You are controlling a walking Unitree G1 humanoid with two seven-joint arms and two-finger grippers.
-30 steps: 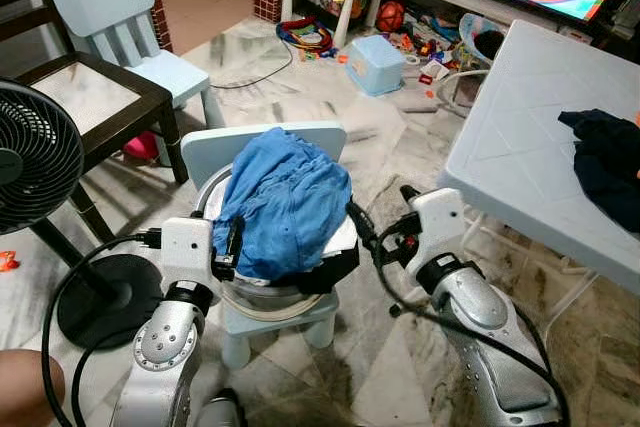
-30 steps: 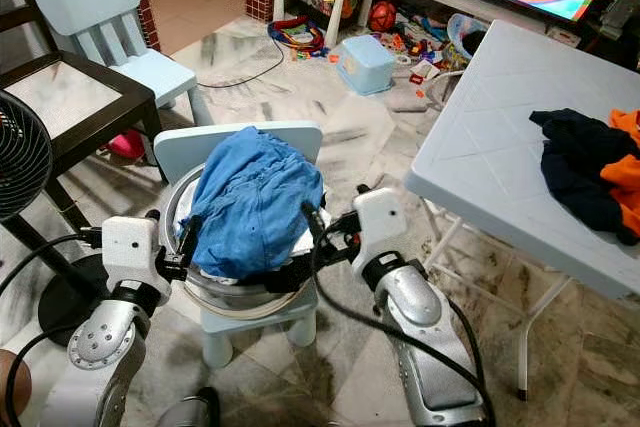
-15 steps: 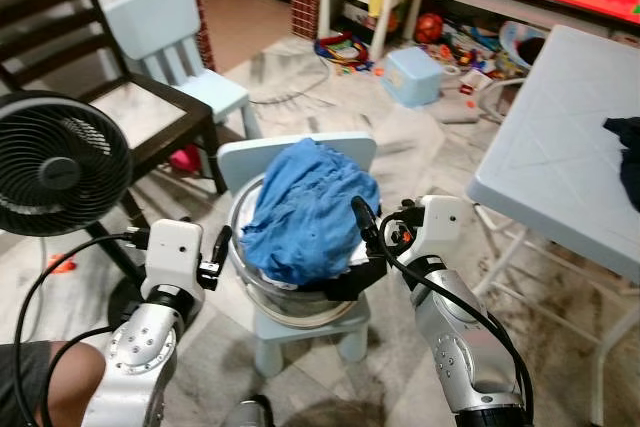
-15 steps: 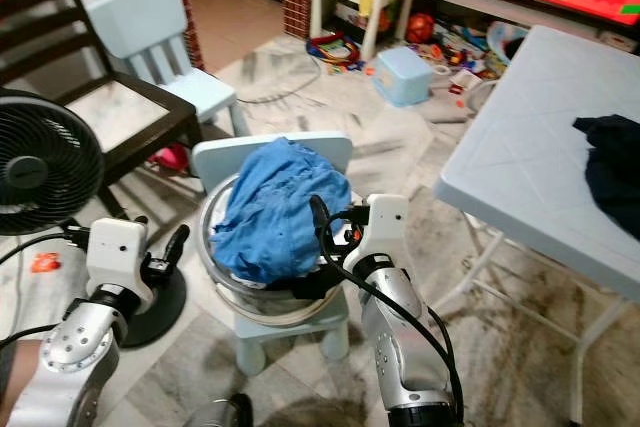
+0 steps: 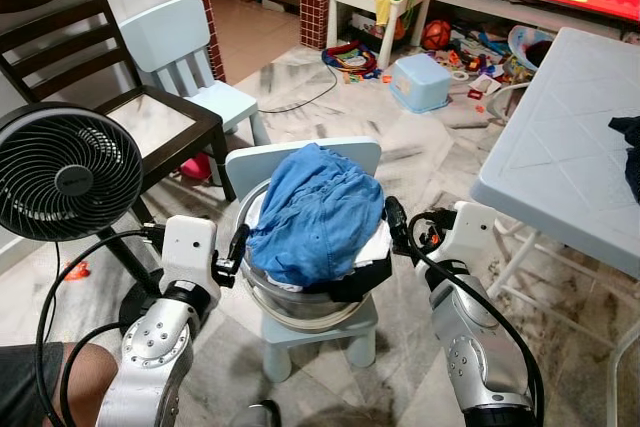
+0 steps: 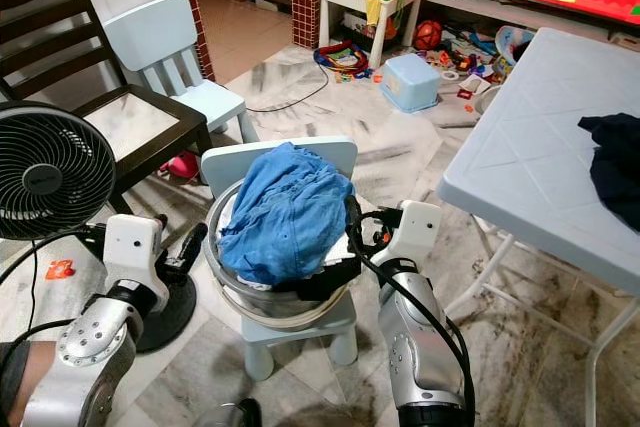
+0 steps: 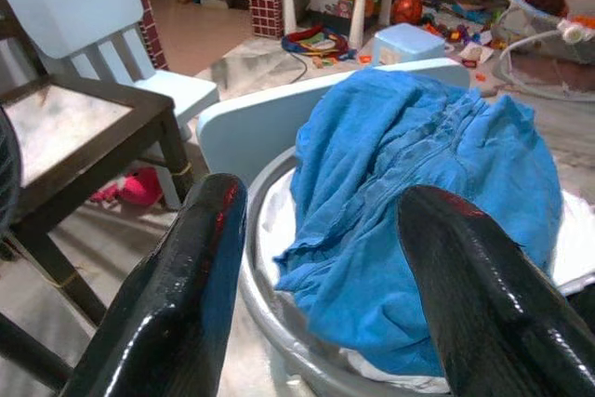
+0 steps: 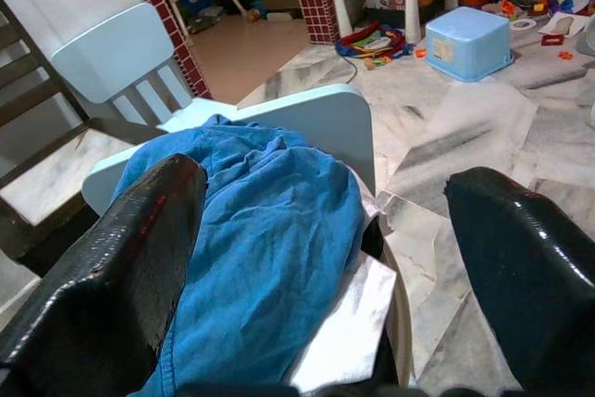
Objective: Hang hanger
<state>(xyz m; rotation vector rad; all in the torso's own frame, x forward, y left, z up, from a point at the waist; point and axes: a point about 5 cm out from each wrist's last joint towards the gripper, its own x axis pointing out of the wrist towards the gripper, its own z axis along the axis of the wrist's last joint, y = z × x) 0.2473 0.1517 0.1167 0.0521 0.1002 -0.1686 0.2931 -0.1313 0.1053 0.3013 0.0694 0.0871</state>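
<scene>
No hanger can be made out. A crumpled blue garment [image 5: 318, 215] is heaped on top of white cloth [image 5: 372, 243] in a round grey basin [image 5: 300, 302], which sits on the seat of a small pale-blue child's chair [image 5: 300, 162] directly before the robot. The left gripper [image 5: 238, 243] is just beside the basin's left rim, its two black fingers [image 7: 191, 276] spread wide with the rim and the blue garment between them in the left wrist view. The right gripper [image 5: 393, 222] is at the basin's right rim, near the white cloth, its fingers [image 8: 130, 239] also spread wide and holding nothing.

A black fan [image 5: 62, 172] stands on the marble floor [image 5: 330, 107] to the robot's left, in front of a dark wooden chair [image 5: 120, 117]. A second pale-blue child's chair [image 5: 180, 42] stands further back. To the right, a light-blue surface [image 5: 560, 147] carries a dark piece of clothing [image 5: 630, 142] at its far edge. Toys and a blue box [image 5: 424, 82] lie scattered on the floor beyond
</scene>
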